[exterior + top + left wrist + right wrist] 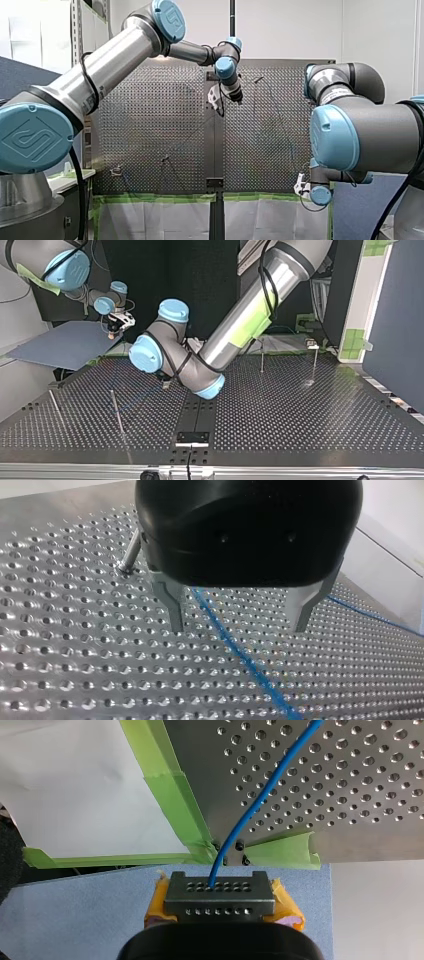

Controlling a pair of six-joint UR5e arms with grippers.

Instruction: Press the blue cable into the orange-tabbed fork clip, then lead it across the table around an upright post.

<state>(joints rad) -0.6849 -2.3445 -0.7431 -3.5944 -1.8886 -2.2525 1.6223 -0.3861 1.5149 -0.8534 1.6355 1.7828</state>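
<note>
The blue cable (250, 665) lies on the perforated table and runs under and between the metal fingers of my left gripper (239, 628). That gripper is open and hovers just above the cable without touching it. A thin upright post (130, 555) stands just beyond one finger. My right gripper (220, 892), with yellow pads, is shut on the blue cable (260, 800) just off the table's taped corner. In the top view my left gripper (165, 382) is low over the table's middle. My right gripper (115, 325) is off the table's far left corner. A small clip (116, 171) sits near the front view's lower left.
Several thin upright posts stand on the table (300, 420): one (117, 412) near the cable, one (55, 405) at the top view's left, and two (262, 357) at its far right. Green tape (175, 795) lines the table's edge. A blue-grey board (60, 342) lies under my right gripper.
</note>
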